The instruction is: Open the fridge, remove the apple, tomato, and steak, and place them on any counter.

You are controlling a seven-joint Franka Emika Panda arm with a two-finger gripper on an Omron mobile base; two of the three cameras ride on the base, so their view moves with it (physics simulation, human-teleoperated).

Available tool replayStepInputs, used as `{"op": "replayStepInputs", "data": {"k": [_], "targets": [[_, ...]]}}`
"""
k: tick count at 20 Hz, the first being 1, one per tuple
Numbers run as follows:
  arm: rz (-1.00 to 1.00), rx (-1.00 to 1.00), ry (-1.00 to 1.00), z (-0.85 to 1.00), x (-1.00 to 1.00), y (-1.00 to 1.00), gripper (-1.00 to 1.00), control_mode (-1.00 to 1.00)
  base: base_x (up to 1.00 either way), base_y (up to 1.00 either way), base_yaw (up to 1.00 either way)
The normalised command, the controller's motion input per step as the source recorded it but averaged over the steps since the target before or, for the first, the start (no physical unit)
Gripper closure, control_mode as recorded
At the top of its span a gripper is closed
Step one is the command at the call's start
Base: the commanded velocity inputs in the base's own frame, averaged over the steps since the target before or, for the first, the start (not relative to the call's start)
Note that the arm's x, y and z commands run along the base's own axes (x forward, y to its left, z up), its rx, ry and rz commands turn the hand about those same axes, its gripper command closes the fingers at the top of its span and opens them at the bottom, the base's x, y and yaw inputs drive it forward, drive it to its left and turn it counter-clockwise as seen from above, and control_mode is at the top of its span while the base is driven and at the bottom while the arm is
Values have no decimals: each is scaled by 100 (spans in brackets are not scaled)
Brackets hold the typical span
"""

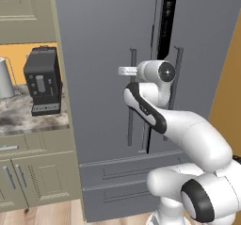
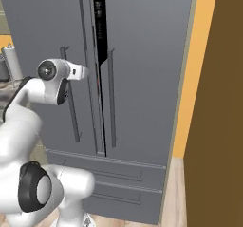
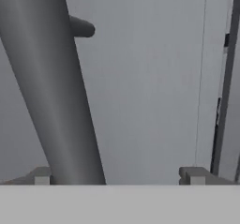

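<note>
The fridge (image 1: 103, 31) (image 2: 142, 55) is a tall dark grey unit with two doors, a black strip between them and drawers at its base. My gripper (image 1: 127, 71) (image 2: 83, 71) is open at the upper part of the left door's long bar handle (image 1: 131, 111) (image 2: 73, 117). In the hand view that handle (image 3: 51, 87) stands between my fingertips (image 3: 42, 176), close to the left one, and my gripper (image 3: 119, 178) is not shut on it. The right door's handle (image 1: 176, 78) (image 2: 111, 98) is untouched. The apple, tomato and steak are hidden. A stretch of counter (image 1: 19, 118) lies to the fridge's left.
A black coffee machine (image 1: 42, 80) and a paper towel roll stand on the counter, over beige cabinets (image 1: 33, 177). An orange wall (image 2: 197, 79) and a brown panel (image 2: 220, 102) close off the fridge's right side.
</note>
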Motion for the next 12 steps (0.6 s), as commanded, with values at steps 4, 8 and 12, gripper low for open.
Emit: {"op": "replayStepInputs", "data": {"k": [4, 8, 12], "targets": [[0, 0, -13, -41, 76, 41, 100, -100, 0, 0, 0], [0, 0, 5, -3, 20, 3, 100, -100, 0, 0, 0], [-2, 0, 12, -1, 9, 31, 100, -100, 0, 0, 0]]}}
